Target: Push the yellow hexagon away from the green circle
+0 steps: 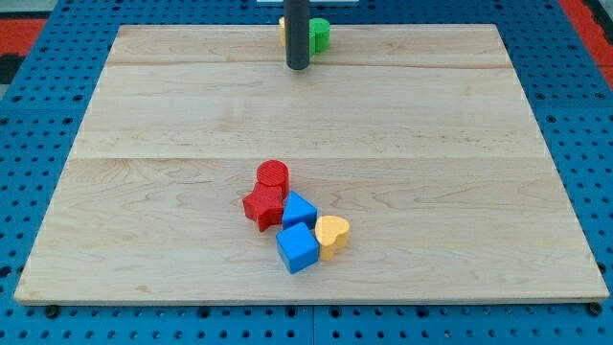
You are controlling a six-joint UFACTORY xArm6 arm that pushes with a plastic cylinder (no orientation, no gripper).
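Note:
The rod comes down from the view's top and my tip point(298, 67) rests on the board near its top edge. The green circle point(319, 34) sits just behind the rod, to its right, at the top edge. A sliver of the yellow hexagon point(283, 32) shows at the rod's left side; most of it is hidden by the rod. The two blocks are close together, and I cannot tell whether they touch. My tip is just below both of them.
A cluster lies below the board's middle: a red cylinder point(273, 175), a red star-like block point(261, 206), two blue blocks point(299, 210) point(297, 248) and a yellow heart point(332, 234). The wooden board point(460, 144) lies on a blue pegboard point(575, 57).

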